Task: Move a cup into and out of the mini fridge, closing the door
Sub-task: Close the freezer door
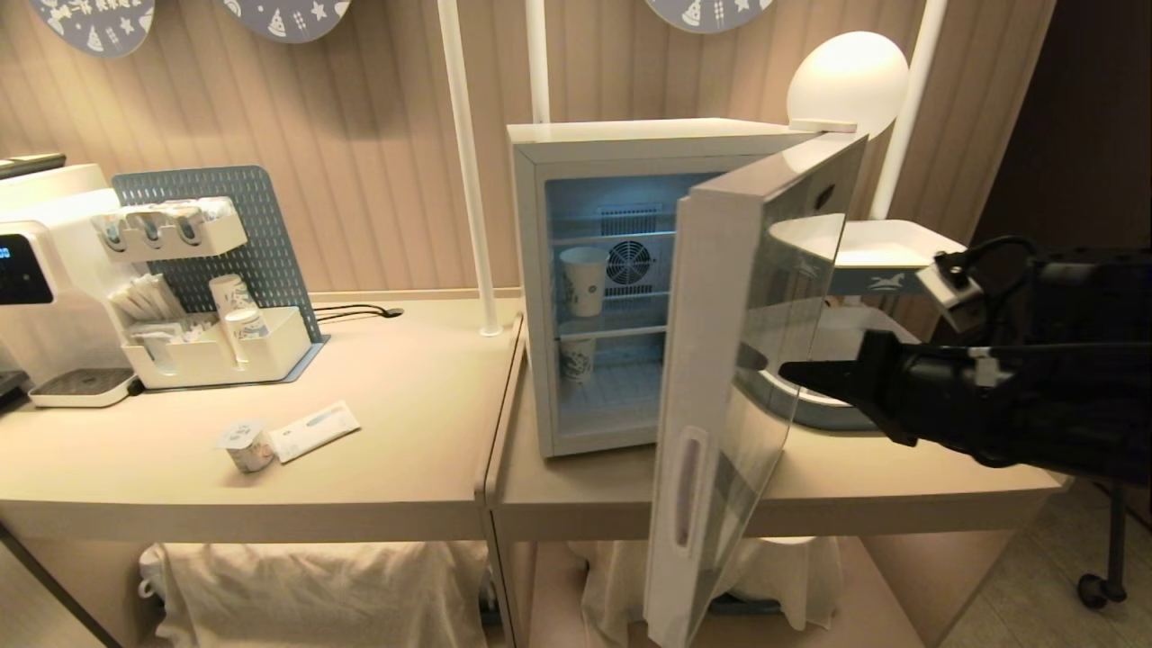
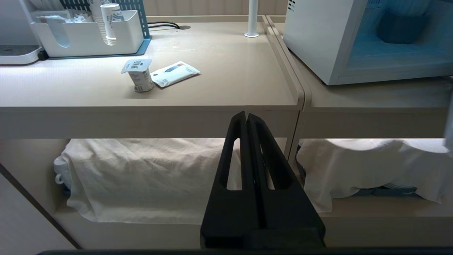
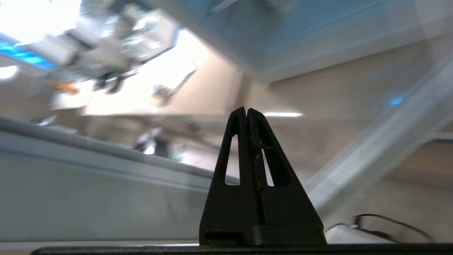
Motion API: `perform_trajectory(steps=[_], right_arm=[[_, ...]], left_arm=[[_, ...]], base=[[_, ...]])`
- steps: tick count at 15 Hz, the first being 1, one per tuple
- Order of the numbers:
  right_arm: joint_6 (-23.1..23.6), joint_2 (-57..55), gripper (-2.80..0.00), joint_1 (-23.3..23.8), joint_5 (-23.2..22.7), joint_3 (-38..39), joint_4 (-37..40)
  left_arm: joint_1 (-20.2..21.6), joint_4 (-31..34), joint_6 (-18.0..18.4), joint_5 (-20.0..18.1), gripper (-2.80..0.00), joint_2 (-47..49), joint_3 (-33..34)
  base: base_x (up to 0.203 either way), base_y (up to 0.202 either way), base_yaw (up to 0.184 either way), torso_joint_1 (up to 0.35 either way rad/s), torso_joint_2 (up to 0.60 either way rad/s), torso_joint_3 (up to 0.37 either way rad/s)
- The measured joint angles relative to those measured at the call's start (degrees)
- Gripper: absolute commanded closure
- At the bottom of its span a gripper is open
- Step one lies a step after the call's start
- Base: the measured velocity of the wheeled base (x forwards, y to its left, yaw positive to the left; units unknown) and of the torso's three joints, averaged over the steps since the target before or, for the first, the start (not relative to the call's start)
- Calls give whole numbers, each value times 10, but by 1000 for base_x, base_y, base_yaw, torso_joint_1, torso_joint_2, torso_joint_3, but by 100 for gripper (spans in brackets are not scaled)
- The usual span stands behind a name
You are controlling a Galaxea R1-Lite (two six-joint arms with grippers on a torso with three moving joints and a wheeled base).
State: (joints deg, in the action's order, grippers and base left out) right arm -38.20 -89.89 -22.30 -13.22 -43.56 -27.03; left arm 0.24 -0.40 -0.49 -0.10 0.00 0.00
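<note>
On the left tan table point(image 1: 405, 423), near its front edge, the small squat cup point(image 1: 245, 445) with the squarish white-and-blue foil lid is standing upright, touching or just beside a flat white packet point(image 1: 315, 430). You are looking at the white boxy mini fridge point(image 1: 630, 144) on the right table, and its big door point(image 1: 747, 396) with the grey-white frame and glass window is hanging wide open, its free edge swung out past the front of the table. Two tall white paper cups point(image 1: 583, 281) are sitting on its wire shelves. Your black right gripper point(image 1: 792, 371) is reaching in from the right, just behind the open door's glass, with its fingers pressed together and holding nothing. Your left gripper point(image 2: 246, 117) is waiting low in front of the table edge, fingers together too and empty. The cup is sitting up and to the left of those left fingers, so the left arm looks like the nearer one for picking it up. The right arm is far from the cup, with the door standing in between. You are getting lots of open table between the cup and the fridge. I think the door's outer edge is the thing to watch when you are swinging it shut.
</note>
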Motion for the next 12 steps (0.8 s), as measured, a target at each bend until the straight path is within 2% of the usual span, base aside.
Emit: perform_trajectory(steps=[4, 6, 10, 12], right_arm=[[46, -90, 0, -70, 166, -117, 69], [77, -127, 0, -86, 218, -184, 105], [111, -212, 0, -117, 324, -308, 179], [135, -246, 0, -132, 349, -339, 183]], left_arm=[[0, 0, -2, 0, 0, 0, 0], [0, 0, -3, 0, 0, 0, 0], [0, 0, -3, 0, 0, 0, 0], [0, 0, -3, 0, 0, 0, 0]], base=[[0, 0, 0, 0, 0, 0], [0, 0, 0, 0, 0, 0], [0, 0, 0, 0, 0, 0], [0, 0, 0, 0, 0, 0]])
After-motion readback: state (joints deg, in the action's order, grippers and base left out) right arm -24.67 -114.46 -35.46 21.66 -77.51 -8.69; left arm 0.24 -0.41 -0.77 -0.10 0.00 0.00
